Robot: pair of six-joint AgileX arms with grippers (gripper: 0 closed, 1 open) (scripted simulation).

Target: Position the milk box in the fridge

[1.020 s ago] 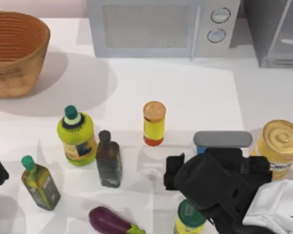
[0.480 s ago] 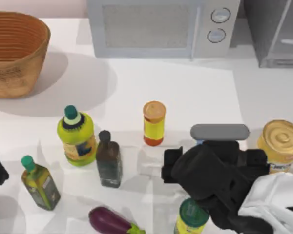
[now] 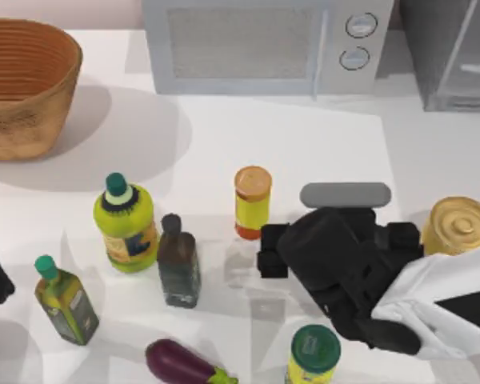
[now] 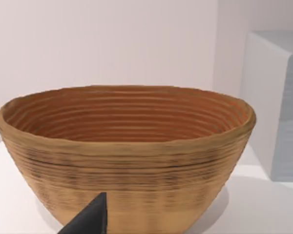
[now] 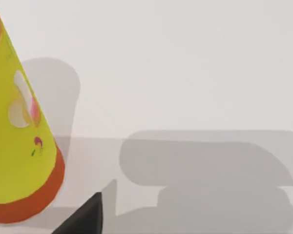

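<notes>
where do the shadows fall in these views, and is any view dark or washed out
Top view: evenly lit; the basket throws a broad soft shadow rightward across the table. Right wrist view: pale grey shadows lie on the white tabletop beside the yellow bottle, none of it dark. Left wrist view: bright, with a faint shadow under the basket.

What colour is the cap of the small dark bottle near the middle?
Black, best seen from the top view: dark bottle's cap.
</notes>
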